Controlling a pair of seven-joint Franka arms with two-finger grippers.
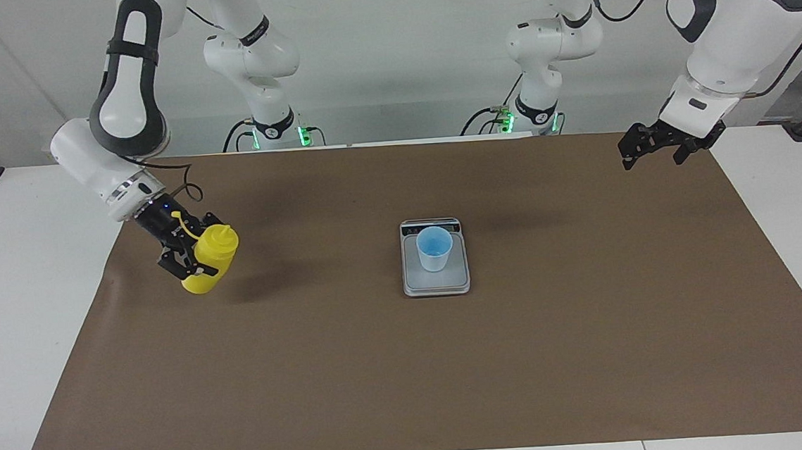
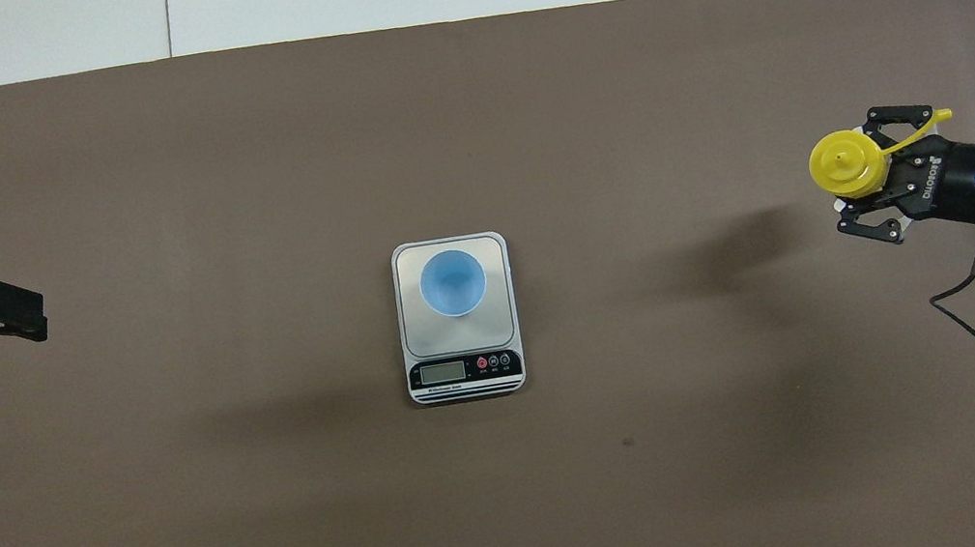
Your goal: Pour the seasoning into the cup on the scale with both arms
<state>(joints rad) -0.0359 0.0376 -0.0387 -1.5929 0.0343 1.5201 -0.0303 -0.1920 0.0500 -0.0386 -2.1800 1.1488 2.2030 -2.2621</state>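
brown mat; right end effector grips bottle upright.

1. A white surface fills the scene, most of it covered by a brown mat.
2. A plain pale wall rises along the robots' end of the surface.
3. A small white box with yellow marks sits by the wall.
4. Even, soft light casts faint shadows on the mat.
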